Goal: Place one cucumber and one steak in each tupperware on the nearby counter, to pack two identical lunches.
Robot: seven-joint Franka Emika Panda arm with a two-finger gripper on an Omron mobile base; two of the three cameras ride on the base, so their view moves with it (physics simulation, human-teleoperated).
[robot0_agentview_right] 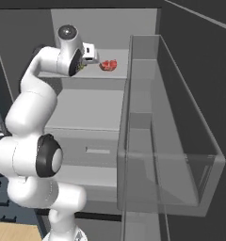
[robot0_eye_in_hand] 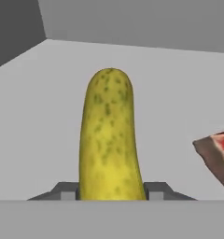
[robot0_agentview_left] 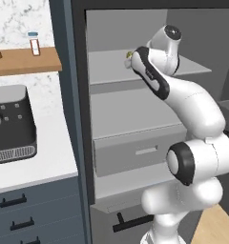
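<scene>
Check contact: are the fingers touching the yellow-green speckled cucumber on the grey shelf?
Touching. In the hand view both dark fingers press against the sides of the yellow-green speckled cucumber, with no gap visible on either side.

This is a kitchen. A long white stone-look worktop (robot0_agentview_left: 49, 157) runs over dark blue-grey drawer fronts with black bar handles (robot0_agentview_left: 21, 217) and carries a black coffee machine (robot0_agentview_left: 11, 124), under a wooden wall shelf (robot0_agentview_left: 26, 61) against marble-patterned wall. Beside it, a tall open fridge's grey shelf (robot0_agentview_right: 82, 113) holds a red raw steak (robot0_agentview_right: 108, 65) and a yellow-green cucumber (robot0_eye_in_hand: 109, 135).
</scene>
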